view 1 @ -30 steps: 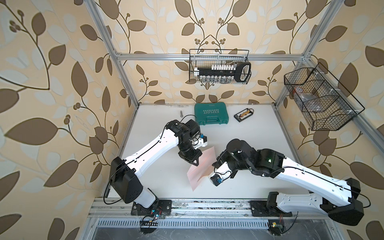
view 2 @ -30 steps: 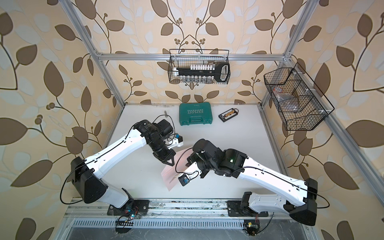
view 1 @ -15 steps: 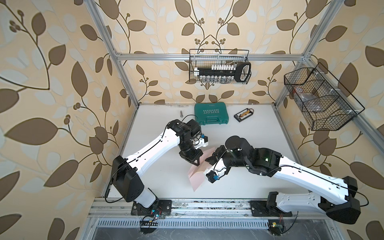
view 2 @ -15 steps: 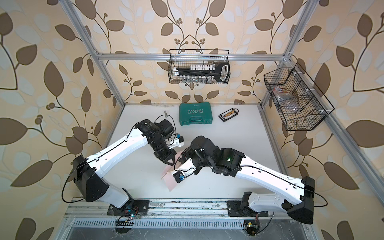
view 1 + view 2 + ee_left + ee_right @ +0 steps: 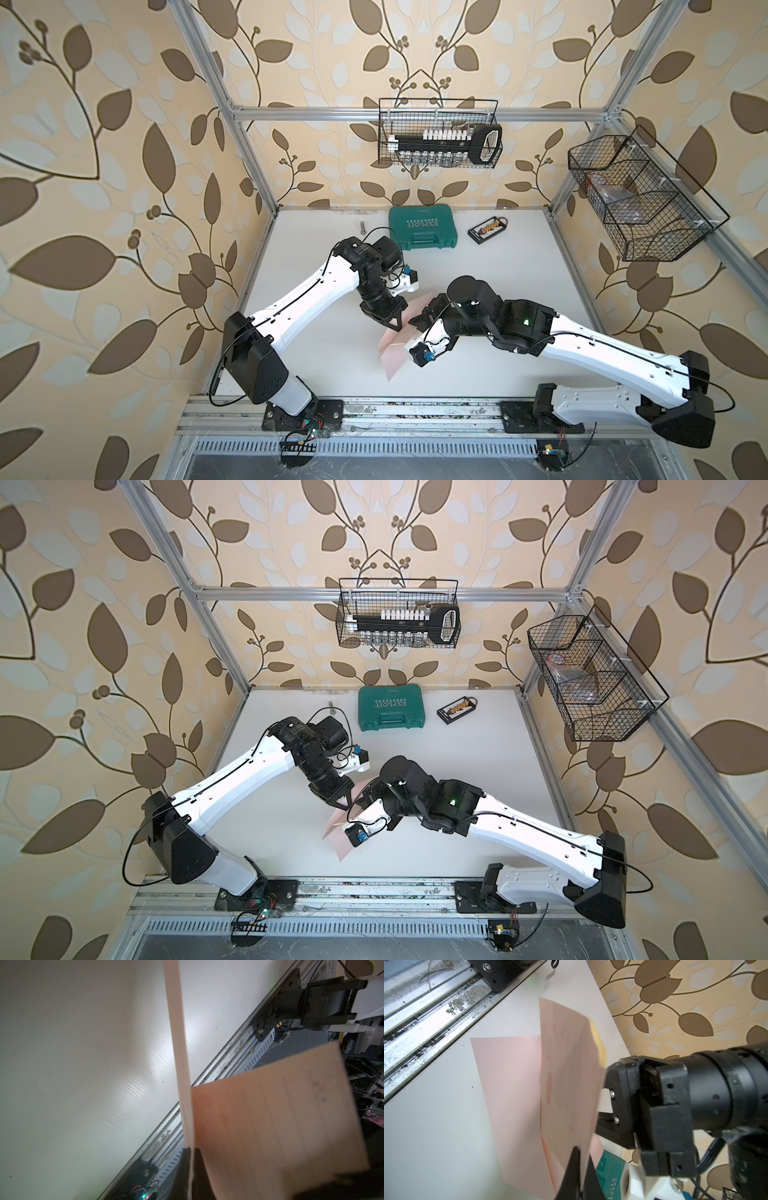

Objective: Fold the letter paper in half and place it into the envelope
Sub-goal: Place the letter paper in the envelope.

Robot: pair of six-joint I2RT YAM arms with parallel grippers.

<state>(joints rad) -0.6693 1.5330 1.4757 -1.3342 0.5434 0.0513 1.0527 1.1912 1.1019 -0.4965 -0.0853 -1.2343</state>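
The letter paper (image 5: 599, 1047) is showing only as a narrow yellow strip, peeking out past the edge of a raised peach-pink sheet. That sheet looks to me like part of the envelope (image 5: 508, 1088). Another pink panel of it is held up above the white table (image 5: 324, 291), close to the front rail (image 5: 415, 411). Faint ruled lines are showing on the raised sheet in the left wrist view, but I cannot tell whether they are printed on it or belong to the letter behind it.

The right gripper (image 5: 579, 1159) is pinching the lower edge of that raised sheet, its fingers clamped tight on it. The left gripper (image 5: 190, 1153) is clenched on a thin, pale paper edge seen only edge-on. Since the yellow strip sits on its side of the sheet, I take that edge to be the letter paper, though I am not certain.

In both top views the two grippers are meeting over the envelope (image 5: 392, 359) (image 5: 340, 845), with it lifted off the table between them.

My reading is that the folding is done and the insertion is under way. The letter is lined up against the envelope but not fully inside, because yellow is sticking out. What is left is sliding it home and letting go. The green tool case (image 5: 422, 227) is sitting well apart at the back.
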